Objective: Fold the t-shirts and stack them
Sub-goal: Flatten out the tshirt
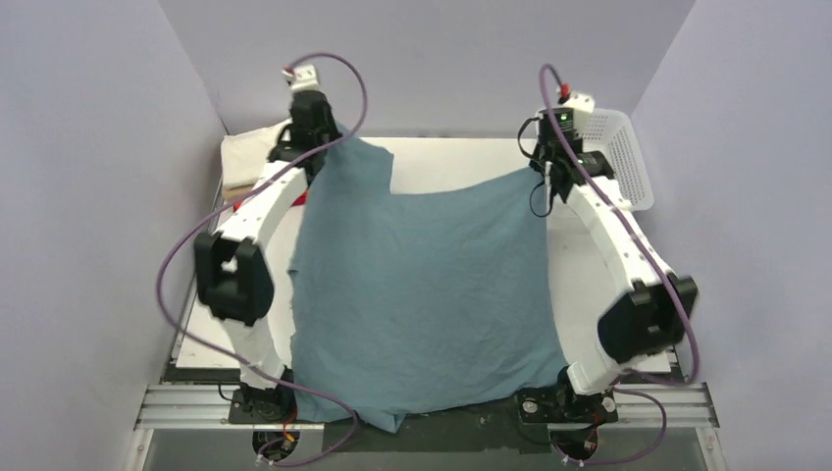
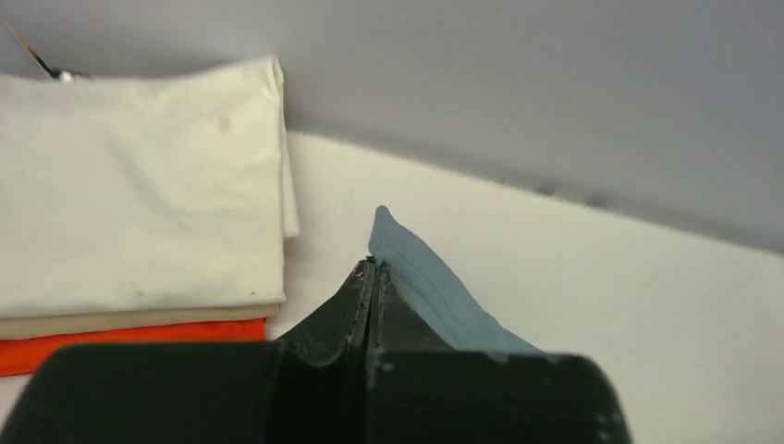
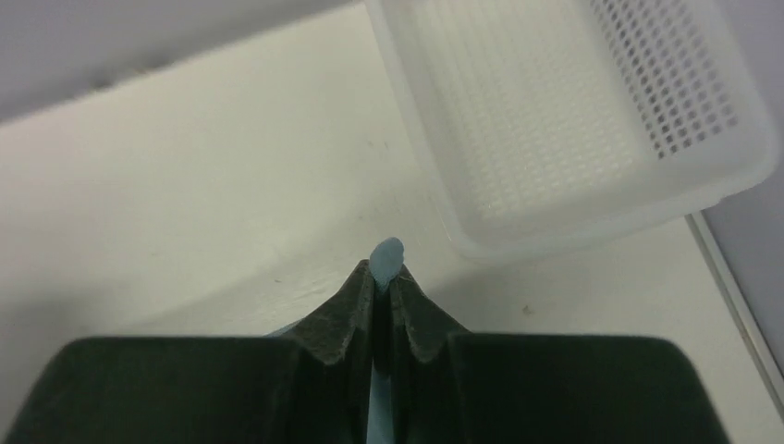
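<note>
2 end effectors [image 2: 372, 275] [image 3: 384, 277] pinch 1 teal t-shirt [image 1: 422, 294]; 3 folded t-shirts [image 2: 139, 213] stacked.

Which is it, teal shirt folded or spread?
Spread: the teal shirt stretches unfolded between left claw and right claw, each pinching its far edge.

L hand [image 1: 320, 149] & R hand [image 1: 549, 175] hold teal t-shirt [image 1: 422, 294] corners.
</note>
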### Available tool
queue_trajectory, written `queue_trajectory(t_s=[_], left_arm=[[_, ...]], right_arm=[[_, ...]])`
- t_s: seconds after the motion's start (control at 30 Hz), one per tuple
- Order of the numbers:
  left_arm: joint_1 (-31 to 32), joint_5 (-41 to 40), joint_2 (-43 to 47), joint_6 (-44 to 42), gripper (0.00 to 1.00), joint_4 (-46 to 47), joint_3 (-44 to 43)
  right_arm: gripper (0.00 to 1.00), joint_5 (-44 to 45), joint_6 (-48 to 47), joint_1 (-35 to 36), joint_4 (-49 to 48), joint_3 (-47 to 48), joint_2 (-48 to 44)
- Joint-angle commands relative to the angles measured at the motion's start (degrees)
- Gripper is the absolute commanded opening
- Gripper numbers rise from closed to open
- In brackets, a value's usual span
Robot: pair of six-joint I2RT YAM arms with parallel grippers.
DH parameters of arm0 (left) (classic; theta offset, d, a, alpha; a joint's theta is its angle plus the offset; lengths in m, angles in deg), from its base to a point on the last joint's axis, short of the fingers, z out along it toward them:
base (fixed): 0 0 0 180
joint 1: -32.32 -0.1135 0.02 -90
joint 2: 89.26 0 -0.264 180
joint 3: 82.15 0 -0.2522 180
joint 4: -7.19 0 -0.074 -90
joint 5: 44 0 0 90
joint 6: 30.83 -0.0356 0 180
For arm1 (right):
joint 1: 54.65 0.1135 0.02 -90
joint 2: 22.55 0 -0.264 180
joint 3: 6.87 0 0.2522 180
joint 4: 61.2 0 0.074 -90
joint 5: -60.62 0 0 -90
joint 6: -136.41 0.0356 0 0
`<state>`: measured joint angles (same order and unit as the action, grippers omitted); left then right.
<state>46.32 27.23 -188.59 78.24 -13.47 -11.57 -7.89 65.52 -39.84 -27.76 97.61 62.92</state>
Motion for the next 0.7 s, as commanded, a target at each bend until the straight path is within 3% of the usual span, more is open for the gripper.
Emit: queue_trajectory(t_s=[0.0,0.03,0.1,0.13,0.17,0.23,0.47,0.67], left_arm=[[0.09,-1.98,-15.86,-2.34,0.19,-8.62,-15.00],[0.16,-0.86,-21.12,-1.73,0.28,-11.59,-18.16],[0.49,-0.61,-25.41,-1.38,0.64,-15.74,-23.31],[0.59,-0.71,-25.97,-1.35,0.80,-15.59,-23.71],[0.66,-0.60,-26.26,-1.19,0.83,-14.99,-23.49],[0.61,-0.07,-25.28,-0.81,0.85,-13.84,-21.94],[0.79,-0.94,-17.04,0.36,0.87,-18.17,-16.48],[0.92,5.66,2.22,7.17,0.87,-16.69,5.65]], right_arm=[[0.19,-4.71,4.38,-3.92,-7.14,-1.10,11.06],[0.37,-4.84,4.37,-4.15,-6.81,0.31,14.88],[0.58,-5.34,4.23,-4.26,-6.11,2.20,18.95],[0.64,-5.53,4.15,-4.26,-6.00,2.63,20.39],[0.74,-5.97,4.07,-4.26,-5.96,3.17,20.81],[0.82,-6.67,3.80,-4.26,-5.55,3.80,21.04],[0.88,-12.83,5.34,-3.69,-0.65,0.38,12.84],[0.88,-18.48,7.31,-0.93,1.58,-13.57,2.17]])
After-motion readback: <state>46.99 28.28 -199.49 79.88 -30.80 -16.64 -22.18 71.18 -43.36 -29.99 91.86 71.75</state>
